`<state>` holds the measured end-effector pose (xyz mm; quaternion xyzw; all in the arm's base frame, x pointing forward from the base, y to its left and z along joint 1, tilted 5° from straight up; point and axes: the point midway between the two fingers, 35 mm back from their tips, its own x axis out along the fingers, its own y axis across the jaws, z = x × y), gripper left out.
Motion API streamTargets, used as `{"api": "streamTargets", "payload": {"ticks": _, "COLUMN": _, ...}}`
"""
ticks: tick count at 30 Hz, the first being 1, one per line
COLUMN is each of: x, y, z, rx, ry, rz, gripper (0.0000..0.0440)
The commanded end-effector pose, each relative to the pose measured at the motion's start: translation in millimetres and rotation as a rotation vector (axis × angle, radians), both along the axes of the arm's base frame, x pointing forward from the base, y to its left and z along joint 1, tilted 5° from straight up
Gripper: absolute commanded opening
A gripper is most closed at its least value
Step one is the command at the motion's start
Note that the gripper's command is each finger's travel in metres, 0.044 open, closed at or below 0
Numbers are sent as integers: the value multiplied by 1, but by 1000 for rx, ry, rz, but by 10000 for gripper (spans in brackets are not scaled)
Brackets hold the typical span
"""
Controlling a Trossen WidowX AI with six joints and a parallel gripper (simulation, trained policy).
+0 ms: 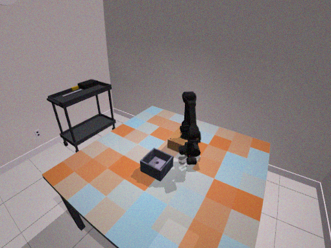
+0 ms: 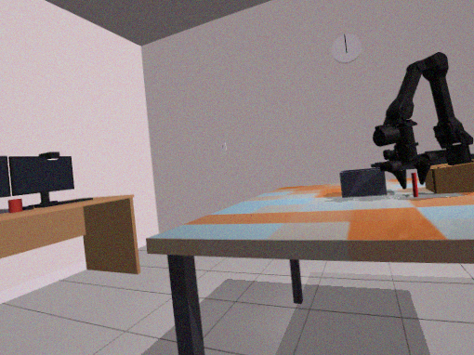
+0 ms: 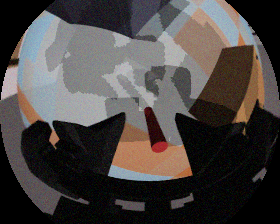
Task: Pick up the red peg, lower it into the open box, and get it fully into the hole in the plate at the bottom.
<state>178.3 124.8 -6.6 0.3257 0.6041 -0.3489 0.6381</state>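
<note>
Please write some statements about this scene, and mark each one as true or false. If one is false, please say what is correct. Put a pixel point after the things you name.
1. The red peg [image 2: 414, 185] [image 3: 155, 131] stands upright on the table [image 1: 214, 210] [image 2: 311, 247]. True.
2. The claw [image 2: 413, 185] [image 3: 150, 116] is shut tightly on the peg. False: it is open, with a gap on both sides of the peg.
3. The open box [image 1: 150, 171] [image 2: 363, 183] has a plate with a hole at its bottom. True.
4. The peg is already in the hole of the plate. False: it is outside the box.
5. The wheeled cart [image 1: 87, 97] has two shelves. True.
6. The mug-like thing [image 2: 15, 205] near the monitors [image 2: 42, 175] is green. False: it is red.
</note>
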Motion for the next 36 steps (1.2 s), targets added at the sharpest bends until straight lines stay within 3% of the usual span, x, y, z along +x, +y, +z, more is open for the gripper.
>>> {"api": "streamTargets", "payload": {"ticks": 1, "x": -3, "y": 0, "z": -5, "rx": 8, "ry": 17, "rz": -23, "gripper": 258}}
{"api": "streamTargets", "payload": {"ticks": 11, "x": -3, "y": 1, "z": -6, "rx": 45, "ry": 78, "rz": -22, "gripper": 0}}
{"api": "streamTargets", "payload": {"ticks": 36, "x": 38, "y": -29, "z": 72, "rx": -62, "ry": -120, "rz": 144, "gripper": 0}}
